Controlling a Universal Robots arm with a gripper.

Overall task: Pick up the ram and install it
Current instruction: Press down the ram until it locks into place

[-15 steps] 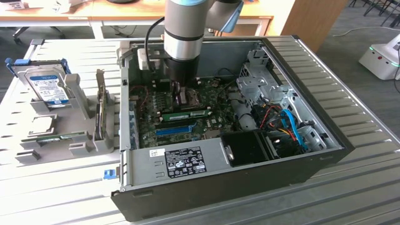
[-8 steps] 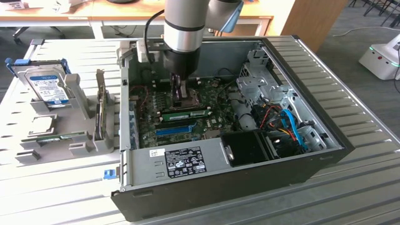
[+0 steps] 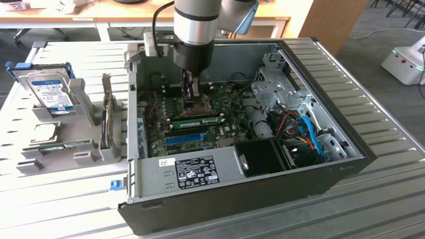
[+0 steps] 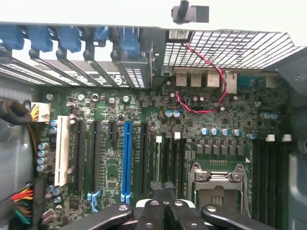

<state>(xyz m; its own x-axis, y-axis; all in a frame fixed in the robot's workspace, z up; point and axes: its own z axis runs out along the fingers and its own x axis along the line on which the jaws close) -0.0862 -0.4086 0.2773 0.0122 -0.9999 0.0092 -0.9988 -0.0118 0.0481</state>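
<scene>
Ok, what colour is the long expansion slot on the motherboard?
Bright blue expansion slot, standing out against the green motherboard; clearest in the wrist view.

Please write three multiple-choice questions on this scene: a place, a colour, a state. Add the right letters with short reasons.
1. Where is the hard drive, relative to the computer case? A inside it; B in the grey rack at the exterior view's left of it; C under it.
2. What colour is the bright long slot on the motherboard? A red; B blue; C yellow.
3. How is the gripper? A wide open; B shut; C shut on the hard drive.
Answers: B, it stands in the rack; B, the wrist view shows blue; B, its fingers meet.
</scene>
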